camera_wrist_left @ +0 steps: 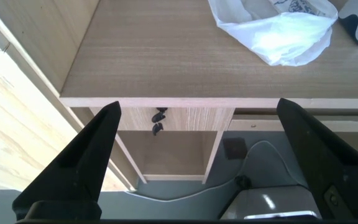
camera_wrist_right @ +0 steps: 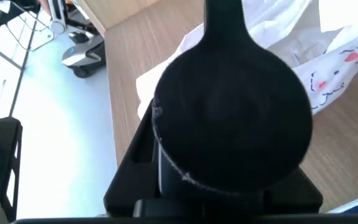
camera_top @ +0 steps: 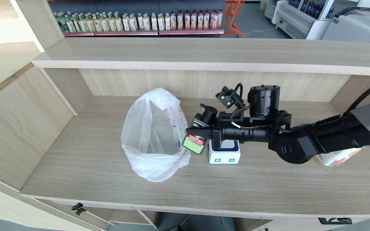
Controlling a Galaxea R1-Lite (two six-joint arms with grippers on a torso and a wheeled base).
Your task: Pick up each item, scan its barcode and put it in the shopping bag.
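The left gripper is held low, before the front edge of the tabletop, its fingers spread wide with nothing between them. On the tabletop a white shopping bag is stood open, and a white scanner is set just beside it. A small pack is gripped in the closed fingers of the right gripper, beside the scanner and against the bag's side. A jar is partly hidden under the right arm. Farther off, bottles are ranged on a shelf.

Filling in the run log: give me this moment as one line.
right claw shut on green-labelled item | held between scanner and shopping bag | left claw open, empty
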